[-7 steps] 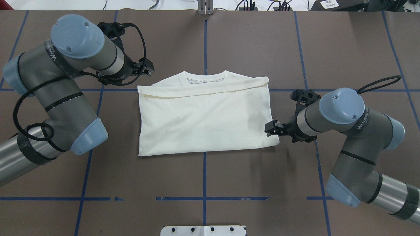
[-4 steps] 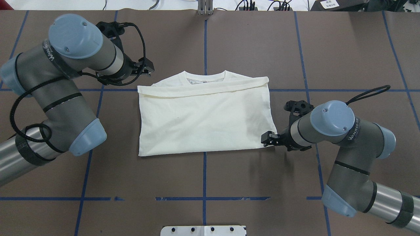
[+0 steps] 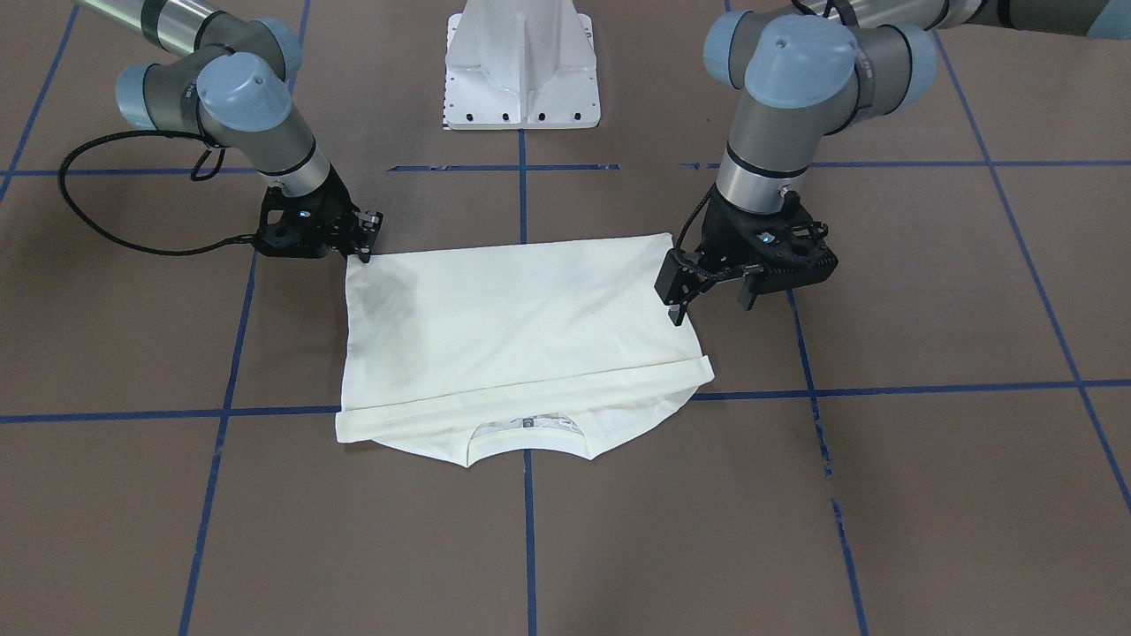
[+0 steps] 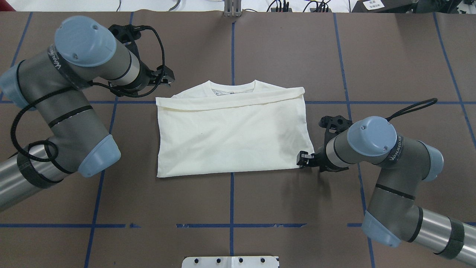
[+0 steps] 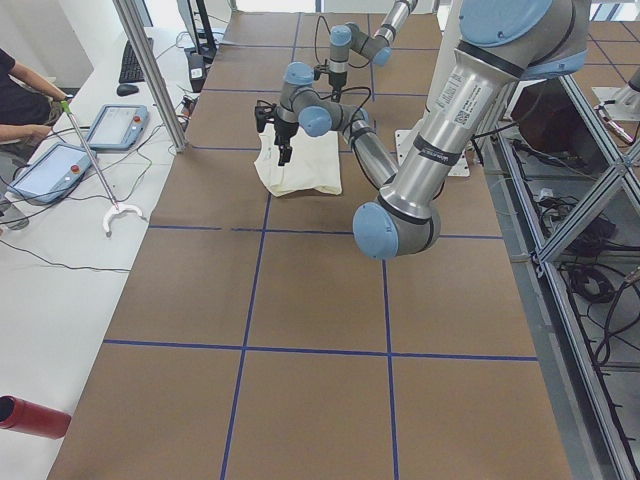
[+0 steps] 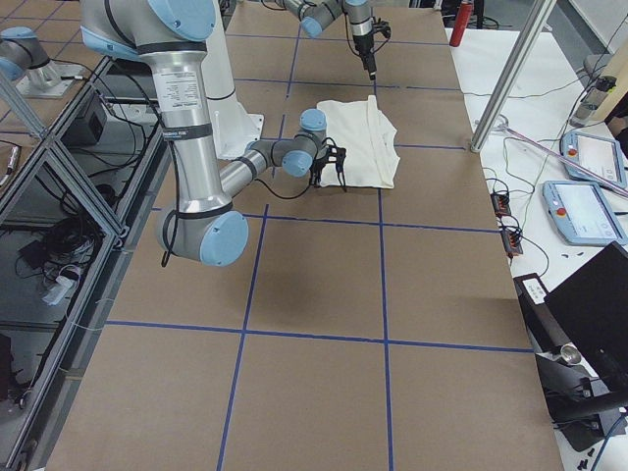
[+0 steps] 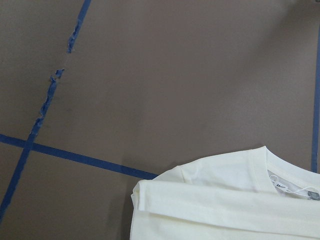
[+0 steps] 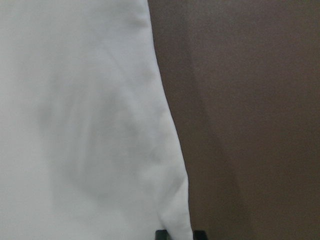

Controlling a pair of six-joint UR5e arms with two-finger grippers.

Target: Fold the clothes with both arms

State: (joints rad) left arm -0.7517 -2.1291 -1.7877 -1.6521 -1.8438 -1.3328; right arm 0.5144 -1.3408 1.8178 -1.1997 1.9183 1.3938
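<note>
Nearest the robot, the white pedestal base (image 4: 230, 261) sits at the edge of the brown surface (image 4: 297, 56), which is marked off by blue tape lines (image 4: 231, 193).

Just beyond it the right arm (image 4: 372, 145) reaches in low from the right. The right gripper (image 4: 300, 160) is at the near right corner of the T-shirt (image 4: 230, 134). In the right wrist view two black tips show close together at the bottom edge with the cloth's corner between them, so the jaws are closing on that corner. The corner lies low, at the surface.

The T-shirt lies flat in the middle of the surface, folded into a rough rectangle with a plain cream side up. A faint grey shadow falls on it near the right gripper. Its hemmed edge is folded over and runs across the far side. The collar and shoulders stick out past that fold, toward the far edge.

Farther on, the left arm (image 4: 78, 67) bends in from the left. The left gripper (image 4: 169, 79) hovers above the surface just off the shirt's far left corner, clear of the cloth. In the front-facing view its jaws stand wide apart and hold nothing. The left wrist view looks down on that corner and the collar.

Past the far edge, black cables (image 4: 293, 5) lie on a white floor.
</note>
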